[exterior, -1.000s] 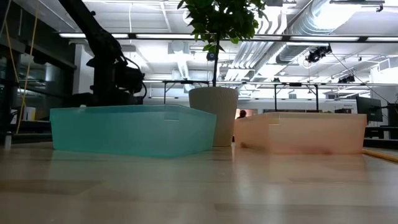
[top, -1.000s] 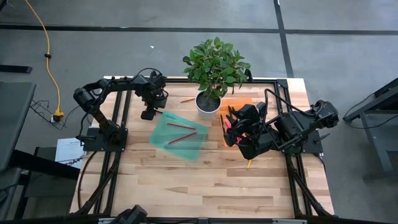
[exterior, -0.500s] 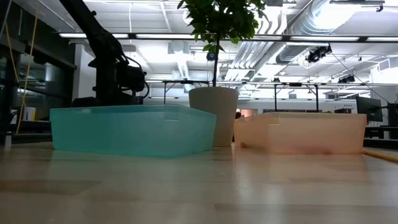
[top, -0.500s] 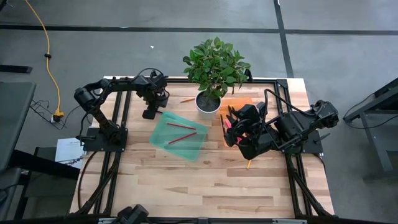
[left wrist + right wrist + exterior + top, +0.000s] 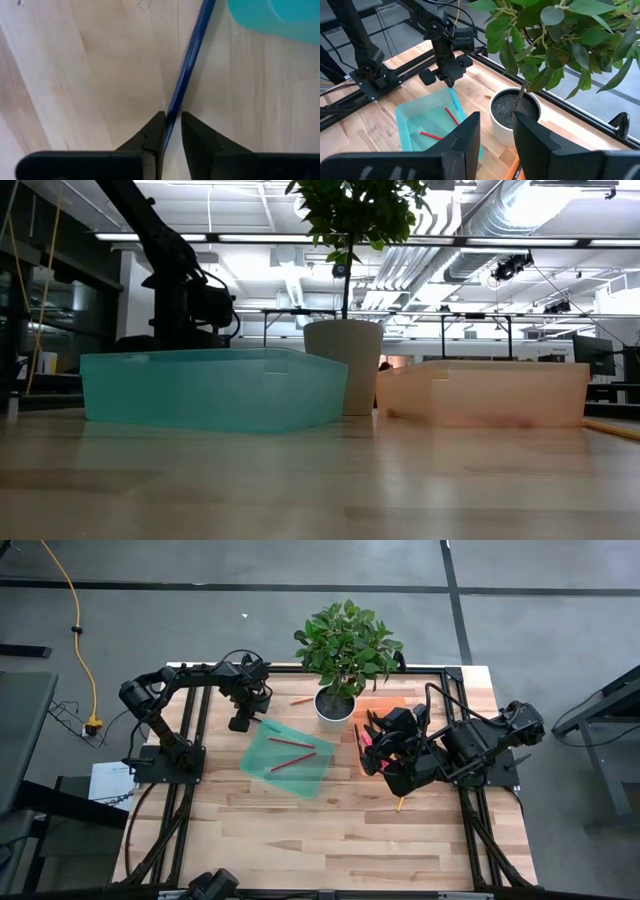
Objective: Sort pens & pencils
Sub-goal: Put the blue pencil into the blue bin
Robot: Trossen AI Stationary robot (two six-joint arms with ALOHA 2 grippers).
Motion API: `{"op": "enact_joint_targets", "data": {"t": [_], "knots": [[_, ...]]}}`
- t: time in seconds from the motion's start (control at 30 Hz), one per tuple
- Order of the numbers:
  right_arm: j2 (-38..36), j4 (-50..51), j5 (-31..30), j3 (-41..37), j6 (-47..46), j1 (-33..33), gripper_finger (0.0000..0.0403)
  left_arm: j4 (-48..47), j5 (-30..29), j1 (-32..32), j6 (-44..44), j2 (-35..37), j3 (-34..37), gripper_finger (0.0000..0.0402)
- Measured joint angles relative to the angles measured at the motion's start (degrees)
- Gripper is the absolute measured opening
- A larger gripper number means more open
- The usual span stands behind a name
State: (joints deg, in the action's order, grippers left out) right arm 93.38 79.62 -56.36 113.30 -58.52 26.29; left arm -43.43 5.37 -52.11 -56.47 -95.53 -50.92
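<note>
A dark blue pen [image 5: 192, 45] lies flat on the wood beside the teal tray [image 5: 290, 758]. My left gripper [image 5: 171, 116] is down at the tray's far left corner [image 5: 240, 724], closing around the pen. Two red pencils [image 5: 451, 116] lie in the teal tray. My right gripper [image 5: 492, 142] hovers open and empty over the orange tray [image 5: 385, 705], beside bright pink pens [image 5: 367, 743]. One reddish pencil [image 5: 302, 700] lies on the table left of the pot. A yellow pencil [image 5: 400, 803] lies near my right arm. My left gripper is closing on the blue pen's shaft [image 5: 174, 102] between its two fingertips. The fingers come from above, pointing down, one on each long side of the pen. The pen lies flat on the table; which end is at the fingers is out of frame.
A potted plant [image 5: 337, 700] stands between the two trays at the far middle, its leaves spreading over them. The near half of the table [image 5: 320, 840] is bare wood. In the low view the teal tray [image 5: 210, 390] and the orange tray [image 5: 490, 392] stand side by side.
My left gripper has closed further at the teal tray's far left corner.
</note>
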Motion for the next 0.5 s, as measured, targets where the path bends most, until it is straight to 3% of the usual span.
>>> {"op": "enact_joint_targets", "data": {"t": [0.5], "knots": [[0.00, -0.16, 1.33, 0.00, -0.61, 0.02, 0.0107, 0.25, 0.05, -0.01, 0.76, -1.83, -0.14, 0.0076]]}}
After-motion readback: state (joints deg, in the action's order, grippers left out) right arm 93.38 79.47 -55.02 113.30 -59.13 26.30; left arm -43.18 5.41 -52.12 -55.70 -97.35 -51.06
